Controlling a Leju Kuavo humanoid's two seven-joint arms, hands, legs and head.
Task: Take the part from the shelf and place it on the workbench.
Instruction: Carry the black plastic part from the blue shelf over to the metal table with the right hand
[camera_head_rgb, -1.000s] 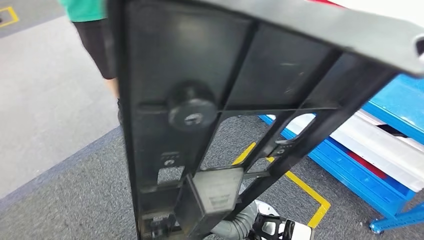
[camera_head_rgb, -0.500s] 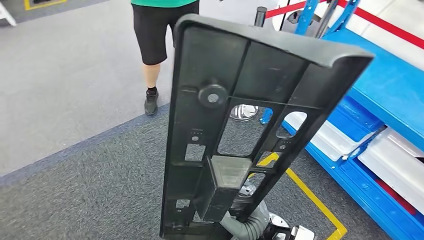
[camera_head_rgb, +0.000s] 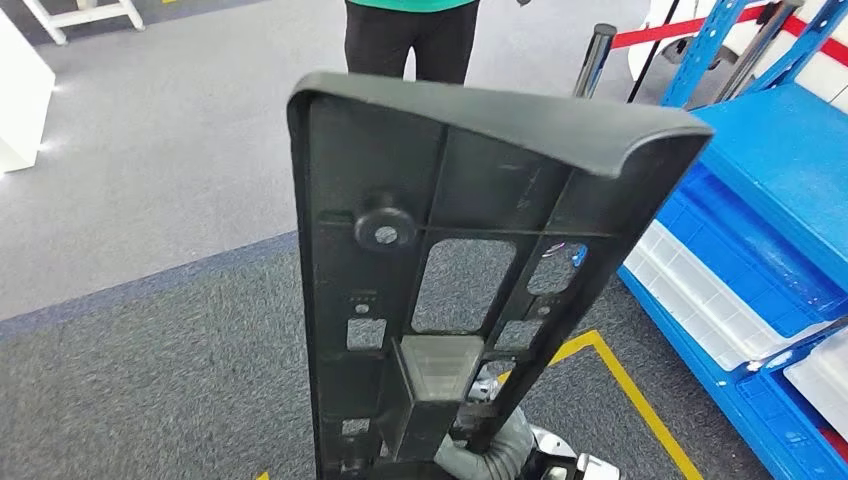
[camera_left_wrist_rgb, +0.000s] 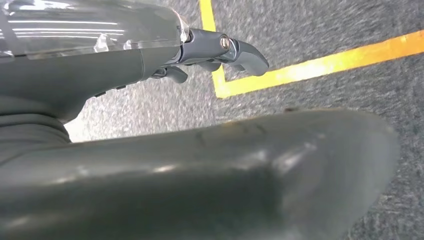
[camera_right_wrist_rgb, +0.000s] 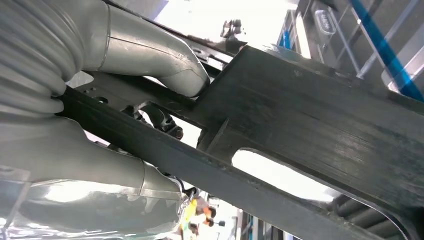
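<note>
The part (camera_head_rgb: 470, 200) is a long black plastic panel with ribs, cut-outs and a round boss. It stands nearly upright close in front of me in the head view. My right hand (camera_head_rgb: 492, 455) grips its lower end from below, its grey ribbed cover showing behind the panel. In the right wrist view the grey thumb (camera_right_wrist_rgb: 150, 55) and fingers wrap one bar of the part (camera_right_wrist_rgb: 310, 120). My left hand (camera_left_wrist_rgb: 150, 55) hangs over the grey carpet with its dark fingers (camera_left_wrist_rgb: 240, 50) apart, holding nothing.
A blue shelf (camera_head_rgb: 770, 170) with white bins (camera_head_rgb: 700, 300) runs along my right. Yellow tape (camera_head_rgb: 640, 400) marks the carpet below. A person (camera_head_rgb: 410, 35) in dark shorts stands ahead, near a post (camera_head_rgb: 593, 55) with a red rope (camera_head_rgb: 690, 30). White furniture (camera_head_rgb: 20, 90) is far left.
The whole picture has shifted as I turn. The part now stands more upright and farther from the camera, still in my right hand.
</note>
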